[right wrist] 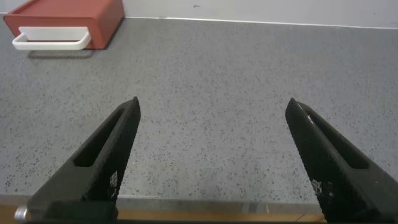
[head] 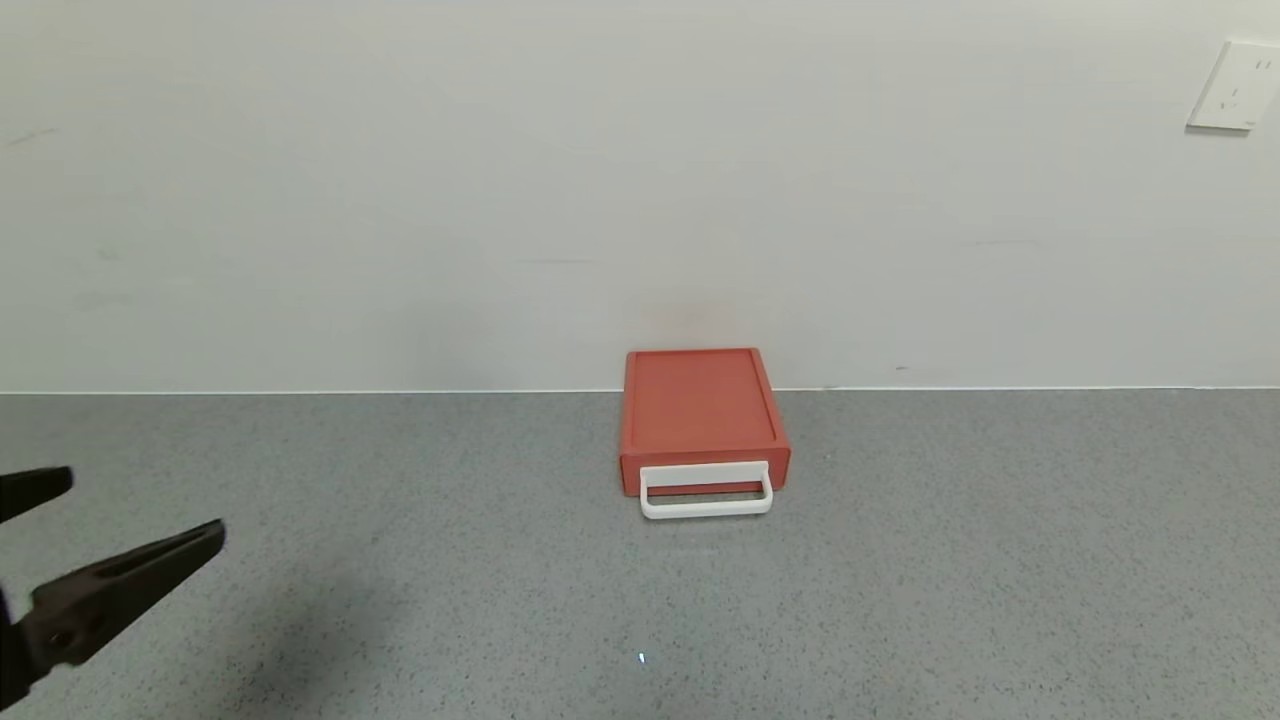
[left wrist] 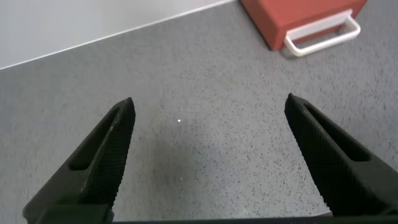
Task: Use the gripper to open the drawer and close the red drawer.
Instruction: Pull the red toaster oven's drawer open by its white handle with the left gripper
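Jaws spread wide, both empty: left gripper (head: 148,510) over table's left edge, right gripper (right wrist: 211,109) near front edge | drawer (head: 703,478) shut in red box at rear edge, centre | risk: fingers miss white handle (head: 706,491), shoving the box instead.

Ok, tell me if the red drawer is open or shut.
Shut: the drawer front sits flush with its red box, white handle forward, no tray showing.

Speckled grey stone-look countertop (head: 400,600) meeting a white wall, small squarish red plastic drawer box (head: 700,410) resting directly on it at the wall, wide white loop handle (head: 706,492) facing forward
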Robot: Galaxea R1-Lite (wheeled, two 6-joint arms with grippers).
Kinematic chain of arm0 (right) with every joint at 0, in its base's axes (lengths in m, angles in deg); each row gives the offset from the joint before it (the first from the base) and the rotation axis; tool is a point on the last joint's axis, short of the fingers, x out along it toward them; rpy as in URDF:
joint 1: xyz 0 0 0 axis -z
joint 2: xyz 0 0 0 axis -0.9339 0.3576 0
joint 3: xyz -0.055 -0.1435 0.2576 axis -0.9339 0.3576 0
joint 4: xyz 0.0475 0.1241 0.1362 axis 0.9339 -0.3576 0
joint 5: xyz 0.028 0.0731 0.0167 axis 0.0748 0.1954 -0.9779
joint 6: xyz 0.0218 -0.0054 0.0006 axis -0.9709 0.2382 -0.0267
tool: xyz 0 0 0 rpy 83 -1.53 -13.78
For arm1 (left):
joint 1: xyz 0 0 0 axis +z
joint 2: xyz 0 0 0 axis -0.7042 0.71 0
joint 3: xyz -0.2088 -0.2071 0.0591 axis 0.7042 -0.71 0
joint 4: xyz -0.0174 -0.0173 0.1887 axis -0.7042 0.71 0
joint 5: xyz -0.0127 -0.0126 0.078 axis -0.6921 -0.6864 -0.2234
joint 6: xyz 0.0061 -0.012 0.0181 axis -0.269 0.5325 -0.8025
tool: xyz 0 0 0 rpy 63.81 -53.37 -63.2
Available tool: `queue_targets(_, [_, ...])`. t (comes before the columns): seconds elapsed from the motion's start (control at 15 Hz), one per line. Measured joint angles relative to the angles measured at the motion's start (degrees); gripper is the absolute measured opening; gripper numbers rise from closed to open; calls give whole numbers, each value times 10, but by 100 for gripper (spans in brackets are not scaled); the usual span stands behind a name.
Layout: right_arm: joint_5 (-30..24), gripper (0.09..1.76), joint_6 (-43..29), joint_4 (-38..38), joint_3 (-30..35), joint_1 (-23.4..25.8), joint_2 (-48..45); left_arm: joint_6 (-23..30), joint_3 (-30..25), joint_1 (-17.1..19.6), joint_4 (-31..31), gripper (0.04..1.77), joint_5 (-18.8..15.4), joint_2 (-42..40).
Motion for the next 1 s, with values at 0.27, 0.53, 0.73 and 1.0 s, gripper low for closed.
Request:
queue_targets(0.27, [0, 171, 0, 0, 0, 0, 0, -52, 180, -27, 104, 174, -62, 182])
queue_targets(0.53, [0, 171, 0, 0, 0, 0, 0, -103, 289, -74, 143, 174, -82, 326])
queue_targets(0.73, [0, 171, 0, 0, 0, 0, 0, -129, 338, -113, 147, 174, -84, 424])
queue_targets(1.0, [0, 171, 0, 0, 0, 0, 0, -167, 416, -171, 196, 174, -84, 529])
